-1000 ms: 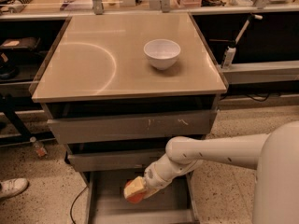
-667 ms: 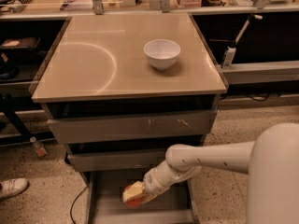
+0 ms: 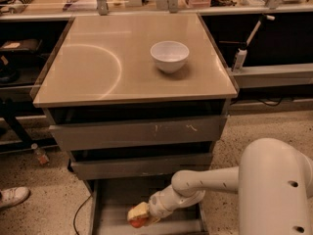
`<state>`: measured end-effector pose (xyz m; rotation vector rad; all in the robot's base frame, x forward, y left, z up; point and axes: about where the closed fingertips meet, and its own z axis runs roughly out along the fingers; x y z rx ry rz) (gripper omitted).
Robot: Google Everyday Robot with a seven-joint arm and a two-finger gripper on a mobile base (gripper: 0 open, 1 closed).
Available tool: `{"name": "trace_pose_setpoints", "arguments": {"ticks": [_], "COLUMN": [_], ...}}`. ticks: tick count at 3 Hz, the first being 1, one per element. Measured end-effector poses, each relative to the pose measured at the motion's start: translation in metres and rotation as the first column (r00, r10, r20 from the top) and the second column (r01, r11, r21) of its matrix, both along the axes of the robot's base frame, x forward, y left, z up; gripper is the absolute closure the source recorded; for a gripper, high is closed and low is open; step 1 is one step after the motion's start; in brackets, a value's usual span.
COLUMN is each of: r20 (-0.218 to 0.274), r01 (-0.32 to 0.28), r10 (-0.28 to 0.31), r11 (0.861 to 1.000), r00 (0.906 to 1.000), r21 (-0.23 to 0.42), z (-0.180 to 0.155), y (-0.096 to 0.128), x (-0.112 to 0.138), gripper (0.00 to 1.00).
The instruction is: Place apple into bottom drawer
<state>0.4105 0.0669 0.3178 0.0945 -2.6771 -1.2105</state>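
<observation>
The bottom drawer is pulled out at the foot of the cabinet, a shallow grey tray with a flat floor. My white arm reaches in from the right, and my gripper is low over the drawer's front half. It is shut on the apple, a small red-orange fruit, held just above the drawer floor. Whether the apple touches the floor I cannot tell.
A white bowl stands on the beige cabinet top. Two upper grey drawers with scratched fronts are closed above. A cable lies on the speckled floor at left, near a small bottle and a shoe.
My gripper with the apple has moved slightly left and lower into the open bottom drawer. The grip on the apple is unchanged.
</observation>
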Motion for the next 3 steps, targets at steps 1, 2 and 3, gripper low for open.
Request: {"name": "trace_pose_setpoints", "arguments": {"ticks": [1, 2, 3], "r20": [0.0, -0.029, -0.042], "r01": [0.0, 0.054, 0.135], "r10": [0.0, -0.054, -0.134], "r11": [1.0, 0.998, 0.99], "r00": [1.0, 0.9981, 0.9901], "r21": [0.0, 0.017, 0.026], "z": [0.0, -0.026, -0.051], "y": [0.0, 0.006, 0.008], "x": [0.0, 0.0, 0.009], "gripper": [1.0, 1.0, 1.0]}}
